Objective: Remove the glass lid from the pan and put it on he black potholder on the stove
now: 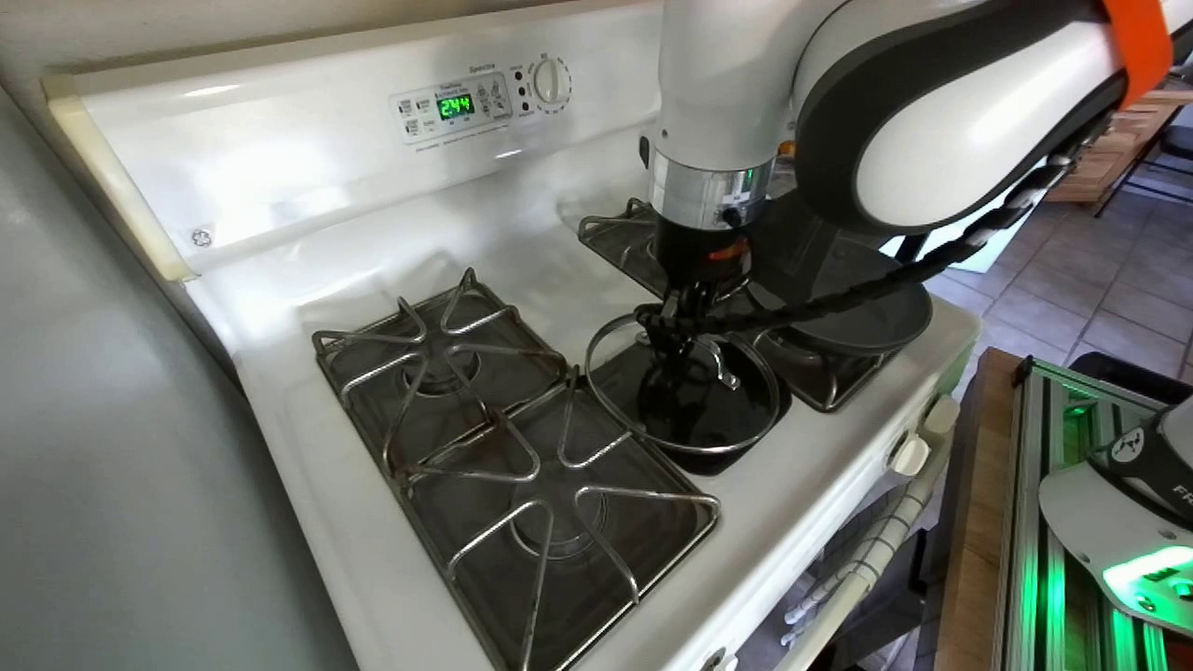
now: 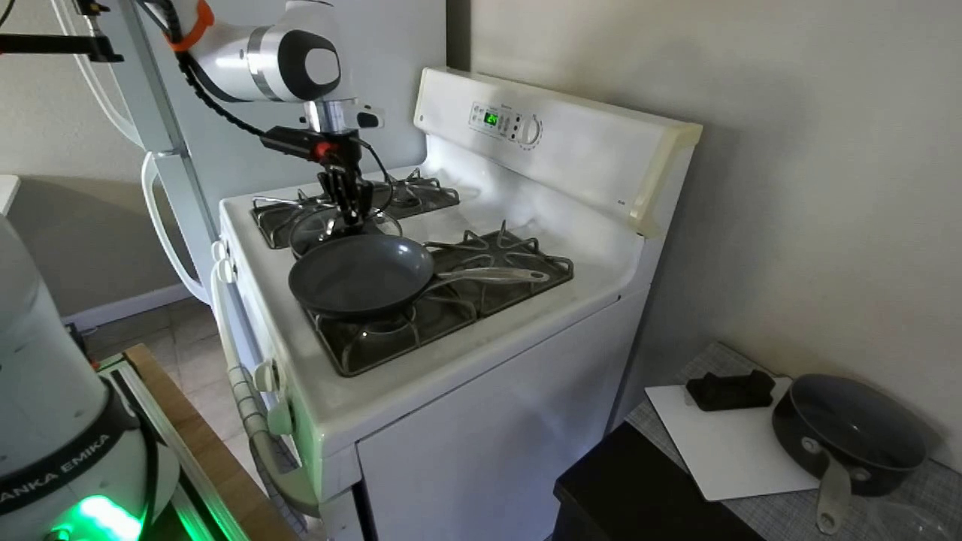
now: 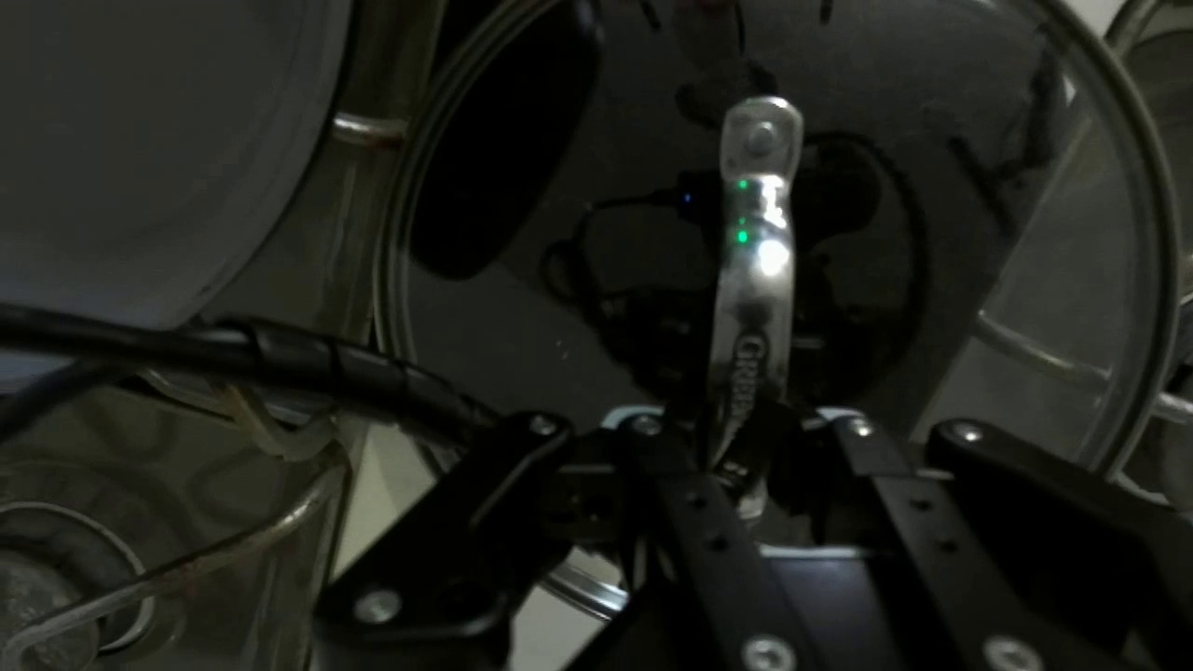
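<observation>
Glass lid [image 1: 694, 410] is right of centre in an exterior view, over the black potholder [image 1: 713, 462] on the gas stove [image 1: 550, 280]. Potholder shows dark through the glass and pokes out past the near rim; can't tell if the rim is fully seated on it. Your fingers [image 3: 890, 513] are down at the lid's metal handle [image 3: 757, 280], one each side in the wrist view; can't tell if they're clamped on it or just flanking it. Lid edge also overlaps a burner grate [image 1: 652, 496], visible through the glass at the right of the wrist view. Frying pan [image 2: 361, 274] sits on the stove just beside the lid, left of centre in an exterior view. Dark saucepan [image 2: 857, 421] is at lower right there, partly on a white board [image 2: 736, 458] on the counter [image 2: 778, 518].
</observation>
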